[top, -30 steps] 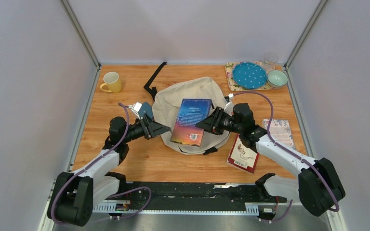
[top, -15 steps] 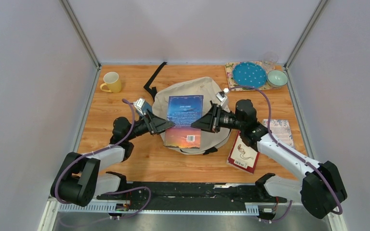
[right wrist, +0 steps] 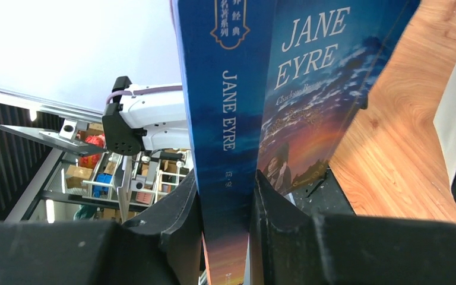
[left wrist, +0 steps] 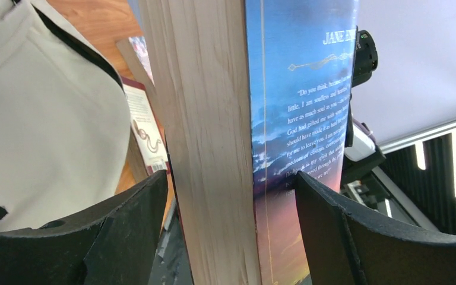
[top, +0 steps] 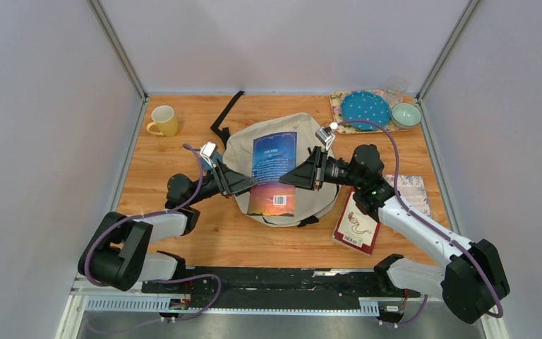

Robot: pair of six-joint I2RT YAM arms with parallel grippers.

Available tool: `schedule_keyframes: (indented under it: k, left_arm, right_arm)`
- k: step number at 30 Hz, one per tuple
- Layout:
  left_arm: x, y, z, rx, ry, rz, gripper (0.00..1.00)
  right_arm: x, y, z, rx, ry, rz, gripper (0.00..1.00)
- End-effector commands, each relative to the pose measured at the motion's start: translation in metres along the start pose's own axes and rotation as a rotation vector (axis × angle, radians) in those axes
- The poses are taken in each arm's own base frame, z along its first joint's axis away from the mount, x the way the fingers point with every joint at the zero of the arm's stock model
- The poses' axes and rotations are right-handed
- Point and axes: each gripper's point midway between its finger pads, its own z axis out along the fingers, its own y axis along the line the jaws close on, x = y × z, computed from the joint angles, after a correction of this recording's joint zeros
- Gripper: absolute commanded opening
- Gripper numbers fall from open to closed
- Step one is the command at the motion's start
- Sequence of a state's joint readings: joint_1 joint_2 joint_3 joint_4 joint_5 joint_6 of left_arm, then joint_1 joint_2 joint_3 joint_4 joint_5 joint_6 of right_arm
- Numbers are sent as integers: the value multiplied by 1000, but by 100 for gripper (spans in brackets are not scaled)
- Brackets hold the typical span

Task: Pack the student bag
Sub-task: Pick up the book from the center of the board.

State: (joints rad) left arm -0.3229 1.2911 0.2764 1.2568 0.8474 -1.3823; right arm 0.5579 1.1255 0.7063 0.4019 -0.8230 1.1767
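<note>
The right end effector (right wrist: 225, 184) squeezes the spine of the blue book (top: 274, 169) over the student bag (top: 310, 134) lying mid worktop (top: 183, 127), and the left end effector (left wrist: 231, 184), wide open around the pages and holding nothing, should close gently so the book does not tip.

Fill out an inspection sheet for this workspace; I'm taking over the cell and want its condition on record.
Surface: wooden table; no spills seen.
Job's things: student bag lies at centre; blue book is held above it.
Clutter: red book and floral-patterned flat item lie right of the bag; yellow mug far left; placemat with blue plate, green bowl and glass far right.
Grippers: right gripper shut on the blue book's spine; left gripper open, jaws either side of its page edge.
Cables: purple cables loop along both arms; no snag seen.
Surroundings: grey walls on three sides.
</note>
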Motion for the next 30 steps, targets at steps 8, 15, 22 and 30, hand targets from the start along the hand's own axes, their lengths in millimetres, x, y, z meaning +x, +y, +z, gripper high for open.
schedule_keyframes:
  k: [8,15,22,30]
  left_arm:
    - [4,-51,13,229,66,90,85]
    - [3,-60,13,256,62,104,85]
    - [3,-75,7,288,39,130,85]
    - [4,-102,2,352,49,218,85]
  right_arm:
    - [-6,95,-9,-290,-17,-220,0]
    - [-8,90,-9,-275,-41,-208,0]
    - [-10,88,-10,-291,-77,-191,0]
    - [-3,102,-17,-354,-49,-224,0]
